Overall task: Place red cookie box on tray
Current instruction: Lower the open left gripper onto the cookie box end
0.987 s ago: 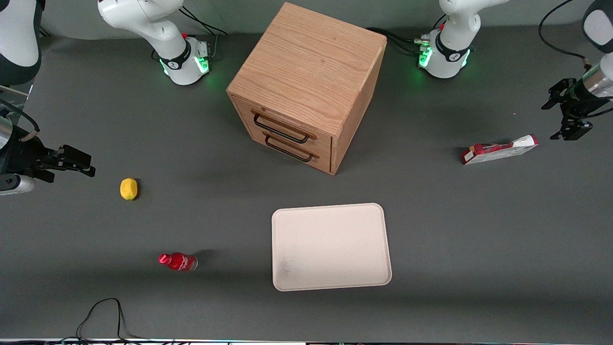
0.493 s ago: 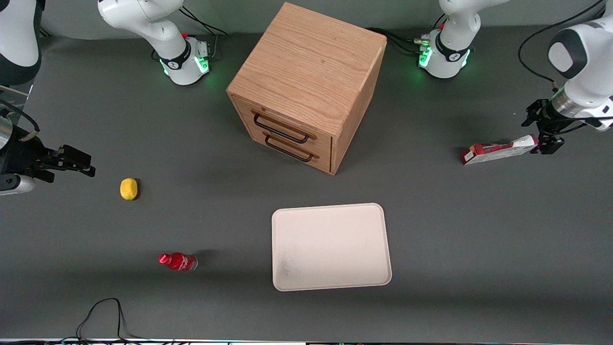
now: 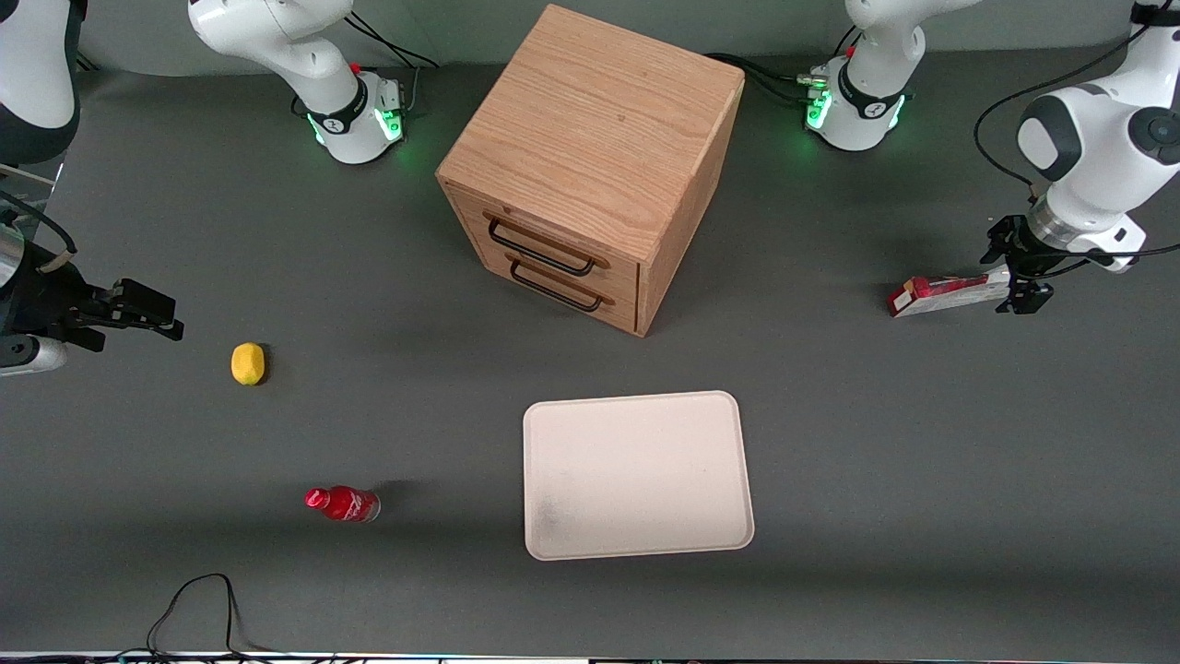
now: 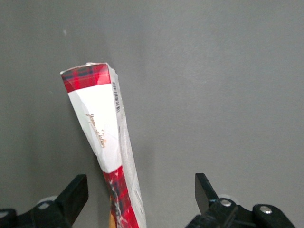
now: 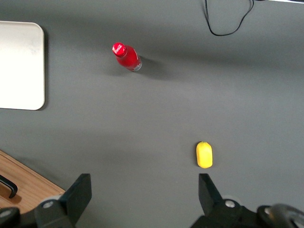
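Red cookie box (image 3: 948, 293) lies flat on the grey tabletop (image 3: 876, 415) toward the working arm's end, well apart from the tray (image 3: 636, 475) and farther from the front camera than it; its long axis runs roughly along the table's length, with one end toward the wooden drawer cabinet (image 3: 590, 166) and the other end under the gripper (image 3: 1012, 277); in the left wrist view the box (image 4: 107, 142) shows a tartan red end, a white stretch with script lettering, and more red print nearer the camera. The gripper hangs low over that end of the box with its two black fingers (image 4: 71, 199) spread wide, one on each side of the box and neither touching it in the wrist view, so it is open and holds nothing; the box sits closer to one finger than to the other. The tray is cream-white, with rounded corners and a low rim, and sits nearer the front camera than the cabinet; the cabinet has two drawers with dark handles on its front. Toward the parked arm's end lie a yellow lemon (image 3: 247, 363) and, nearer the front camera, a small red bottle (image 3: 342, 503) on its side; both are well apart from the tray.
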